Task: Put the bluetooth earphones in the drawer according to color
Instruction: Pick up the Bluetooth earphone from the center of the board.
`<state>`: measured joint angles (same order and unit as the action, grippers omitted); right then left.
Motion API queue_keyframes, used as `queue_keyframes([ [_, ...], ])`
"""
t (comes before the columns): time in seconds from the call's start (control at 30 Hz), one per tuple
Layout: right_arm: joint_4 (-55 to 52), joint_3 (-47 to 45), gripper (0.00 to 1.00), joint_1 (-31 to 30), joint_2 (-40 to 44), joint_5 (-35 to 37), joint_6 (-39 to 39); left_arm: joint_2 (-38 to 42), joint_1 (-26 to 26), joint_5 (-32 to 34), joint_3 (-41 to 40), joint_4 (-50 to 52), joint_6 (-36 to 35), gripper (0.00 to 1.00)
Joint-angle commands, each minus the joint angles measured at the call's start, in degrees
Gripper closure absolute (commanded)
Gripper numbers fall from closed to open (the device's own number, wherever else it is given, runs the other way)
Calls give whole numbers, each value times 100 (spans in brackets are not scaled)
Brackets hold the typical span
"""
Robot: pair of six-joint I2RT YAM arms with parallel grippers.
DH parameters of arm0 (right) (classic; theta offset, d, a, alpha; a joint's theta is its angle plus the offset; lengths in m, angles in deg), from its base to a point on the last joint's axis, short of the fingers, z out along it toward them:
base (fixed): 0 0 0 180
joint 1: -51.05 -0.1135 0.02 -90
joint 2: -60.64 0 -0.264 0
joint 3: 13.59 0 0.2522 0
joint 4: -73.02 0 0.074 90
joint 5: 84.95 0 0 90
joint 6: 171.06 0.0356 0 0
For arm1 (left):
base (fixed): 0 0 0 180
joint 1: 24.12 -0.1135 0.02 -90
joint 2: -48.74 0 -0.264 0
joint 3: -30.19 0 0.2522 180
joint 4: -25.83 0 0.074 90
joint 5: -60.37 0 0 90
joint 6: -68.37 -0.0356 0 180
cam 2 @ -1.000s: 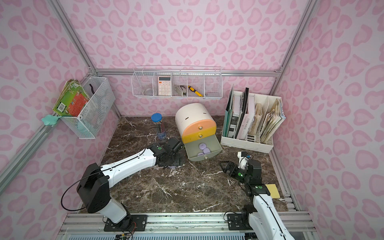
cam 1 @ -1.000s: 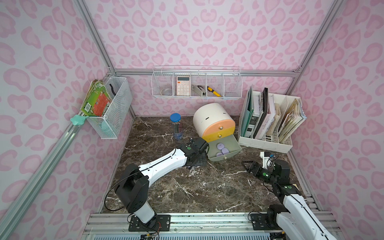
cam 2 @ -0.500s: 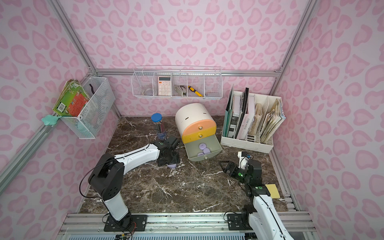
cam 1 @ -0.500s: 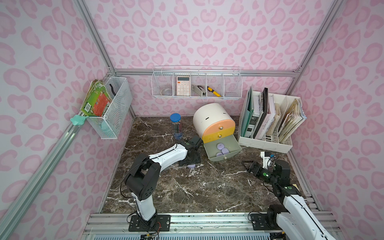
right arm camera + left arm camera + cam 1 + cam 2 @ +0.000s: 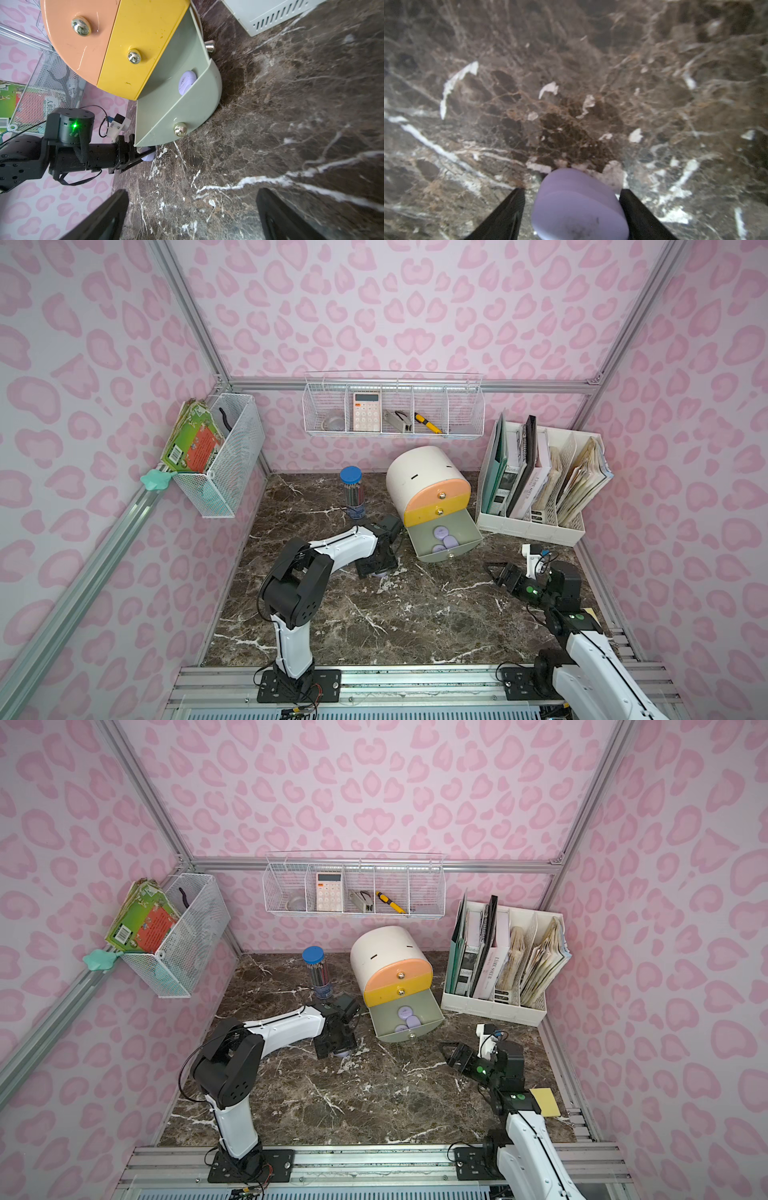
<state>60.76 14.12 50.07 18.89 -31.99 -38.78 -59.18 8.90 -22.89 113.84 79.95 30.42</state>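
Three lilac cases (image 5: 450,540) are lodged in the open bottom drawer (image 5: 451,552), centre frame. A fourth case (image 5: 579,205), not yet stowed, is straddled on the table (image 5: 415,614) left of it by the left gripper (image 5: 571,190); a pinch cannot be confirmed. The right gripper (image 5: 192,191) is spread, empty.

lab booth w/ mock office desk (image 5: 415,614): alu frame (image 5: 266,385), file rack (image 5: 519,526)

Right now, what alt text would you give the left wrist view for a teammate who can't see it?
A lilac earphone case lies between the left gripper's two black fingers, close on both sides; whether they press it is unclear. Beyond it, only dark brown marble tabletop with white veins.
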Motion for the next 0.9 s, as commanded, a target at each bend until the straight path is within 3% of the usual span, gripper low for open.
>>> queue_keyframes([
  [0.0,98,1,2,12,-3,-40,-70,53,10,-65,-137,184,481,26],
  [0.3,196,-64,1,36,-36,-91,-37,756,27,114,-722,116,809,29],
  [0.6,194,-24,1,47,-49,-113,-35,166,-159,-335,-323,-14,404,32],
  [0.87,168,-10,1,56,-19,-111,-37,330,-105,-208,-382,-9,181,48],
])
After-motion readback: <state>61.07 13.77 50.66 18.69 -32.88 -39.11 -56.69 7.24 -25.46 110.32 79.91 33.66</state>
